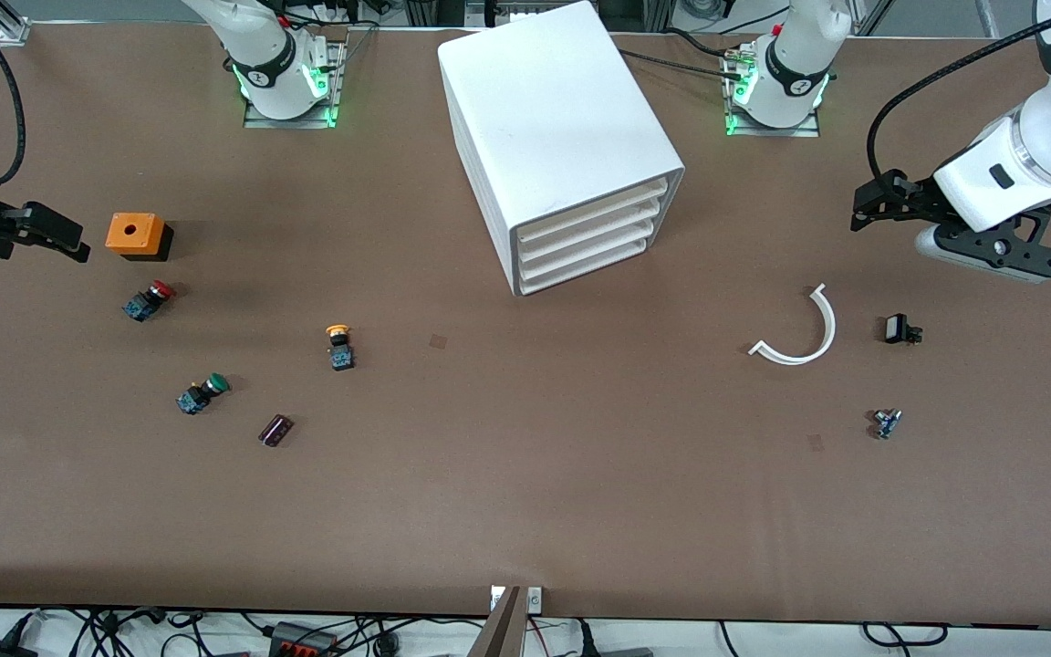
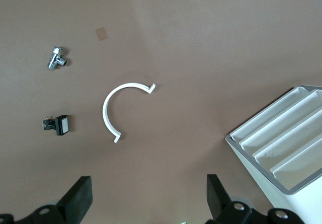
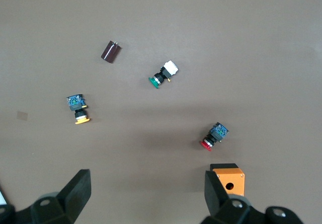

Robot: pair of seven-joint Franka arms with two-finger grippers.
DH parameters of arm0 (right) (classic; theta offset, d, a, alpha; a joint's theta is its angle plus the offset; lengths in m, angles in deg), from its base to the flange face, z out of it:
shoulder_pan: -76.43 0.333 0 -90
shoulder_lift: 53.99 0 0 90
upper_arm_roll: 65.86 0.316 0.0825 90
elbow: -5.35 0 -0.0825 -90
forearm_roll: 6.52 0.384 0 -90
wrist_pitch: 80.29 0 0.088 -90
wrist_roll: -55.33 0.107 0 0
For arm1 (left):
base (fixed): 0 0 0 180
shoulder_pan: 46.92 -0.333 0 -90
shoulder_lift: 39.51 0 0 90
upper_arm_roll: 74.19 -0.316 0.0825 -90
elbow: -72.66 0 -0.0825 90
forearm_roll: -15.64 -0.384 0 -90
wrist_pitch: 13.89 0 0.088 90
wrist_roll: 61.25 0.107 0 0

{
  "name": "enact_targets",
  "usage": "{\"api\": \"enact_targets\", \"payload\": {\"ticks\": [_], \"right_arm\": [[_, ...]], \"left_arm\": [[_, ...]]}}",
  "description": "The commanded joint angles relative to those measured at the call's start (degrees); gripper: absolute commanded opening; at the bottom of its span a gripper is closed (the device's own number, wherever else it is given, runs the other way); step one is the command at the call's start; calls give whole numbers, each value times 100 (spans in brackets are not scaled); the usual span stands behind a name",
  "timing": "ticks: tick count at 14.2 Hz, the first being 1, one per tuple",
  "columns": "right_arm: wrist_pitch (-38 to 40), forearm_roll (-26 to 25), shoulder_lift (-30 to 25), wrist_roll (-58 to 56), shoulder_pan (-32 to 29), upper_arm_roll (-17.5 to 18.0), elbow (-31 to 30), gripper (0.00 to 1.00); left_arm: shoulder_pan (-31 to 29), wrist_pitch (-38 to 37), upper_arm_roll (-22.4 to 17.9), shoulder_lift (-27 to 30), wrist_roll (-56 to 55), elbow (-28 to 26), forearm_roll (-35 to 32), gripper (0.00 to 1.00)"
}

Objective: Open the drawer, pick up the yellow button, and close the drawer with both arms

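The white cabinet stands mid-table near the robots' bases. Its uppermost drawer is shut, flush with the three below. The yellow-capped button lies on the bare table toward the right arm's end, nearer the front camera than the cabinet. It also shows in the right wrist view. My right gripper hangs open and empty beside an orange box. My left gripper hangs open and empty toward the left arm's end, with the cabinet in its view.
Orange box, red-capped button, green-capped button and a dark cylinder lie toward the right arm's end. A white arc piece, a black switch and a metal fitting lie toward the left arm's end.
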Motion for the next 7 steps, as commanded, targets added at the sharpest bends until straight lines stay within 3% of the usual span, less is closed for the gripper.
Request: {"api": "enact_targets", "payload": {"ticks": [1,7], "right_arm": [[-80,-78,-72,-87,5,45,-97,100],[-98,-78,-37,-87,5,45,-97,100]], "left_arm": [[17,-40,19,-163,59,283,-121,100],[8,-40,28,-190,51,284,-130,100]]}}
